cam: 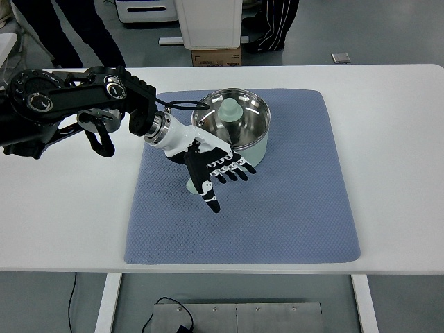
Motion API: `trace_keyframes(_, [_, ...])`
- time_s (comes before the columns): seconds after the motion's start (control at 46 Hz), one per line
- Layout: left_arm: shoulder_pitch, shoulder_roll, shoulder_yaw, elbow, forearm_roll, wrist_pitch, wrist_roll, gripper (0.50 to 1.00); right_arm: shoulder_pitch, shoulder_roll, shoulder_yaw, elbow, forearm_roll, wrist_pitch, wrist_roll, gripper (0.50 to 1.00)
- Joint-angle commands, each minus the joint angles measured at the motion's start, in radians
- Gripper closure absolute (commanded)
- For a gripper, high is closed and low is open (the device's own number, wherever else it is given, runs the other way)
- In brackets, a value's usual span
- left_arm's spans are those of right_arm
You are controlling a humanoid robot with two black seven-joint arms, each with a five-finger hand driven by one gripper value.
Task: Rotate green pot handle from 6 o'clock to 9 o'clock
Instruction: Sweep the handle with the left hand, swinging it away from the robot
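Note:
The pale green pot [258,147], with a shiny steel inside and a light green knob-like piece [229,108] in it, stands at the back of the blue mat [298,194]. Its handle [192,185] sticks out from the pot's near left side, towards the front of the table. My left hand [220,175] reaches in from the left and lies over the handle with its black-and-white fingers [236,171] spread flat and the thumb pointing across the handle. It grips nothing. Most of the handle is hidden under the palm.
The mat lies on a white table [395,139]. A cardboard box [216,55] and a white stand are behind the far edge, along with people's legs [83,31]. My left arm's black links [69,97] hang over the table's left part.

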Motion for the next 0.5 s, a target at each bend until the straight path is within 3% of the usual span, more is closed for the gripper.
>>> trace_keyframes(0.0, [-0.005,0.018,0.003,0.000,0.019,0.000,0.000,0.500,-0.001,0.000,0.000,0.000,0.000,0.000,-0.001,0.500])
trace_keyframes(0.478, [-0.005,0.093,0.034,0.014,0.095,0.000,0.000,0.500,-0.001,0.000,0.000,0.000,0.000,0.000,-0.001,0.500])
